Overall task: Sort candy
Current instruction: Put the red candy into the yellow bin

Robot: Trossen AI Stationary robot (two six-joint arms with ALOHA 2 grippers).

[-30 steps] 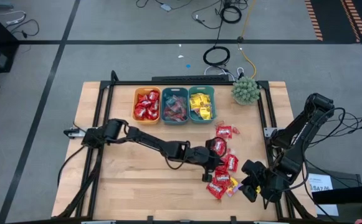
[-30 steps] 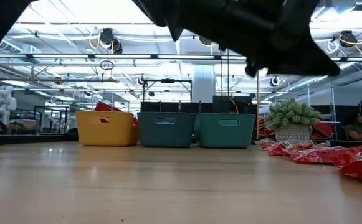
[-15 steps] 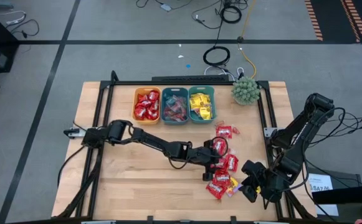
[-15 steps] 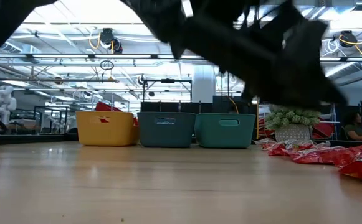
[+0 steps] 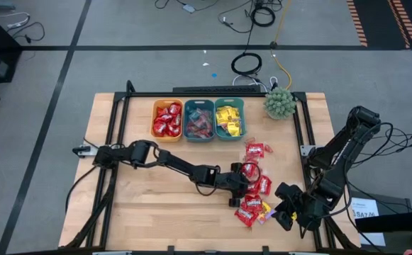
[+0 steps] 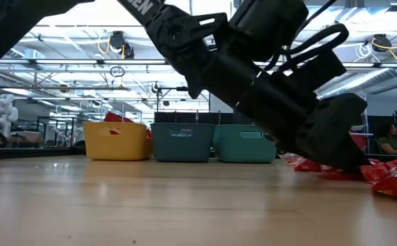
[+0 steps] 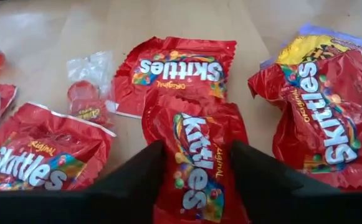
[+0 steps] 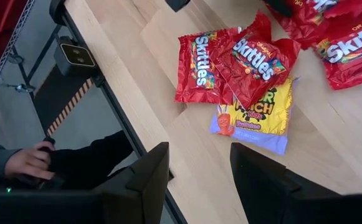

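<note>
Candy lies in a loose heap on the table toward its right edge, well apart from the three bins (image 5: pixel 198 119) lined up along the far edge, which already hold red, mixed and yellow pieces. One red packet (image 7: pixel 197 158) in that heap sits directly between the two fingers of the left tool (image 7: pixel 194 167), which stand apart on either side of it with nothing yet gripped. The packet's long axis runs straight out ahead of the tool, along the line of its reach, so the fingers straddle its narrow width, which I judge the easier way to pinch it. More red packets lie close on both sides: one just beyond it (image 7: pixel 179 73), one beside each finger (image 7: pixel 38 155) (image 7: pixel 321 109), and a small clear-wrapped piece (image 7: pixel 86 93) a little farther off. From above, the left arm stretches across the table from the left edge to the heap (image 5: pixel 252 185), its tool low over the wood.

The right tool (image 8: pixel 199 179) hangs at the table's near right corner, fingers apart and empty, with two red packets (image 8: pixel 230 59) and a yellow packet (image 8: pixel 258 115) ahead of it. A person's hand (image 8: pixel 26 163) shows beyond the table edge there.

The left arm is plainly the nearer one; closing and lifting look like the next call, with neighbouring wrappers possibly dragged along.
</note>
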